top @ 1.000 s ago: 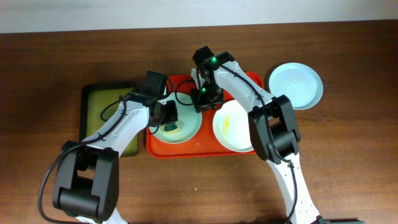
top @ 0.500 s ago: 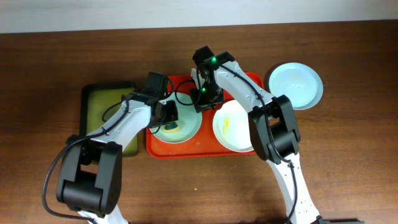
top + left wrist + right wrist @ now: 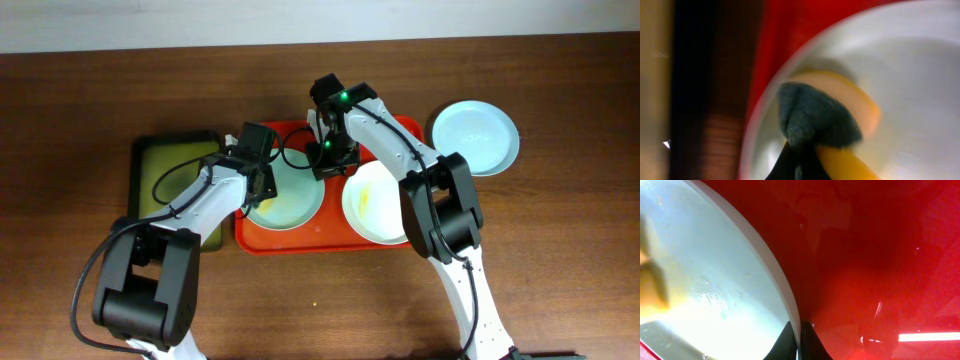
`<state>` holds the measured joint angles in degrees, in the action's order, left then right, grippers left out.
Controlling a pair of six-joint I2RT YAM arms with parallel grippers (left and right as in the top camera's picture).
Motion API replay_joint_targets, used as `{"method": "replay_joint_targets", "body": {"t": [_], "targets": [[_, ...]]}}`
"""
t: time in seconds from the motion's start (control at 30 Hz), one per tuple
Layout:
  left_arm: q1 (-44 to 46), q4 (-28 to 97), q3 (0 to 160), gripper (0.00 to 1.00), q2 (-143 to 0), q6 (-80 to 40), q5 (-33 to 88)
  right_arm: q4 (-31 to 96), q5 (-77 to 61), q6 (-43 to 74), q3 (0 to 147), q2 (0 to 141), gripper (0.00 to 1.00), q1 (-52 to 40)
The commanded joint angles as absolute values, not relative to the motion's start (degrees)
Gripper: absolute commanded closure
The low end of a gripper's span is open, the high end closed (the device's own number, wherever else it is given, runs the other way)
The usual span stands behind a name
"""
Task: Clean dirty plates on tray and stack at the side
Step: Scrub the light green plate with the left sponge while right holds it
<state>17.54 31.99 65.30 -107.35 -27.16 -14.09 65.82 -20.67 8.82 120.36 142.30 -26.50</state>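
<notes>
Seen from above, a red tray (image 3: 330, 236) sits mid-table, carrying two plates. A green plate (image 3: 295, 205) fills its left half. A white plate (image 3: 375, 200) with a yellow smear fills its right half. A blue plate (image 3: 475, 137) lies on the bare table (image 3: 560, 260), just past the tray's right edge near the far corner. An olive-green tray with a black rim (image 3: 165, 170) lies beside the red tray's left edge.

Your left gripper (image 3: 796, 157) is clenched on a sponge (image 3: 820, 120), yellow with a dark scouring face. The sponge rests on the green plate close to its left rim. Your right gripper (image 3: 796, 340) is pinched onto the thin right rim of that same plate, at the middle of the tray, bracing it.

What could go wrong:
- The rim pinch is narrow, so a hard scrub may pull the plate free or tip it.
- A plate that breaks loose could slide into the white plate just beside it.
- The sponge seems to be held by one end, so heavy pressure could twist it out of the jaws.
- Because the sponge is so near the left rim, a long stroke could carry it off the plate onto the tray.

The white plate is not yet wiped, and only the blue plate lies off the tray.
</notes>
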Motion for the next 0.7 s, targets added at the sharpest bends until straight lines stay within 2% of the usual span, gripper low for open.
{"method": "replay_joint_targets", "body": {"t": [0.0,0.07,0.27,0.4,0.53,0.67], "targets": [[16.7,35.0,65.2,1.0,-106.7,-24.1,-25.5,65.1,-17.3,9.1,118.7,143.7,0.95,-26.6],[16.7,36.7,67.3,1.0,-104.8,-24.1,-24.2,65.1,-17.3,9.1,118.7,143.7,0.95,-26.6],[16.8,35.2,68.1,1.0,-102.0,-24.4,0.6,64.9,-17.3,9.1,118.7,143.7,0.95,-26.6],[16.9,32.8,66.5,1.0,-105.2,-24.8,10.1,64.7,-17.3,9.1,118.7,143.7,0.95,-26.6],[17.2,33.1,66.5,1.0,-110.0,-24.8,10.0,64.7,-17.3,9.1,118.7,143.7,0.95,-26.6],[17.1,36.8,66.5,1.0,-112.6,-24.8,-3.9,64.7,-17.3,9.1,118.7,143.7,0.95,-26.6]]}}
